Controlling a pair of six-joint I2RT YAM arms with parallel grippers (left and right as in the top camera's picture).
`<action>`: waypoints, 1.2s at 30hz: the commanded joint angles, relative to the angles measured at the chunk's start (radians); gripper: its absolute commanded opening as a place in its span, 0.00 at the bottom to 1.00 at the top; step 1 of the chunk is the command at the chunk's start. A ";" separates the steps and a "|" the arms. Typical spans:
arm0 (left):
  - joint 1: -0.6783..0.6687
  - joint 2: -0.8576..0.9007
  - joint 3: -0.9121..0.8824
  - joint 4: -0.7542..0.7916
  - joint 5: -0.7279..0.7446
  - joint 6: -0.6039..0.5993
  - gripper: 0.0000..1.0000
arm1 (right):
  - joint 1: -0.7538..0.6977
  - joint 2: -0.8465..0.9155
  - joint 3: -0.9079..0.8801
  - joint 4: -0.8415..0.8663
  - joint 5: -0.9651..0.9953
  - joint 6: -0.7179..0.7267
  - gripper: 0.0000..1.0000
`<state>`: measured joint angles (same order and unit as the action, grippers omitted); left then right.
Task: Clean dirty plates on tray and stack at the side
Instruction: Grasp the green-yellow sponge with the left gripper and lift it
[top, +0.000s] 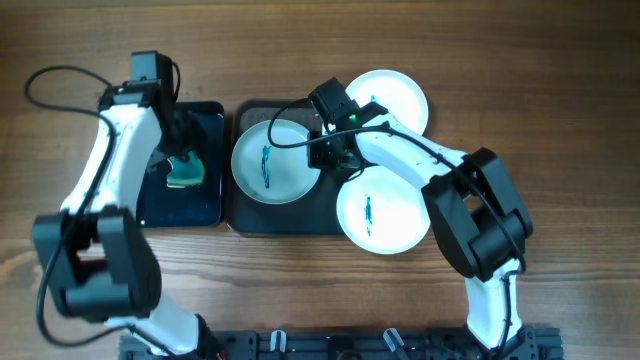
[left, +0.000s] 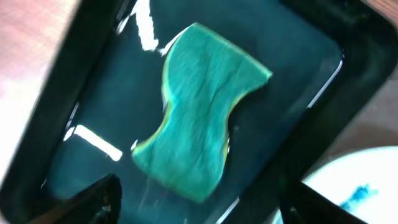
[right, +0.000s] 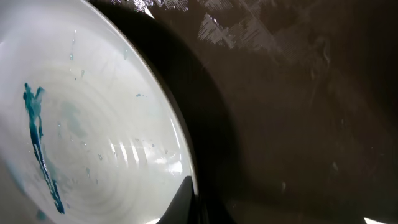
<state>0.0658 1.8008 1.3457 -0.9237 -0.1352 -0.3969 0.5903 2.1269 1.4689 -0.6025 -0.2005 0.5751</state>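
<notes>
Three plates to deal with: the leftmost plate (top: 265, 160) sits on the tray (top: 290, 218), while the upper plate (top: 400, 100) and lower plate (top: 390, 215) hang off its right edge. The right gripper (top: 335, 150) looks pinched onto the leftmost plate's rim, and a thin-edge hold like that could slip or tip the plate once wiping starts. The left gripper (left: 199, 199) hangs spread over the sponge (left: 199, 106) in the small glossy tray (top: 165, 205); closing off-centre might just shove it. No readable labels anywhere.

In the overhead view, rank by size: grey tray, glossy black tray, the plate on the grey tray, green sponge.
1. grey tray, though partly covered
2. glossy black tray, narrower
3. plate
4. green sponge, clearly smallest
</notes>
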 joint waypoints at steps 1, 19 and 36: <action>0.006 0.069 -0.005 0.045 -0.055 0.079 0.76 | 0.002 0.027 0.011 -0.007 0.031 -0.016 0.04; 0.003 0.198 -0.005 0.150 -0.066 0.080 0.44 | 0.002 0.027 0.011 -0.001 0.020 -0.018 0.05; -0.003 0.204 -0.095 0.159 -0.044 0.075 0.29 | 0.002 0.027 0.011 0.005 0.020 -0.023 0.06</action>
<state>0.0647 1.9804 1.2968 -0.7544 -0.2115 -0.3202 0.5903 2.1269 1.4689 -0.6010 -0.2008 0.5713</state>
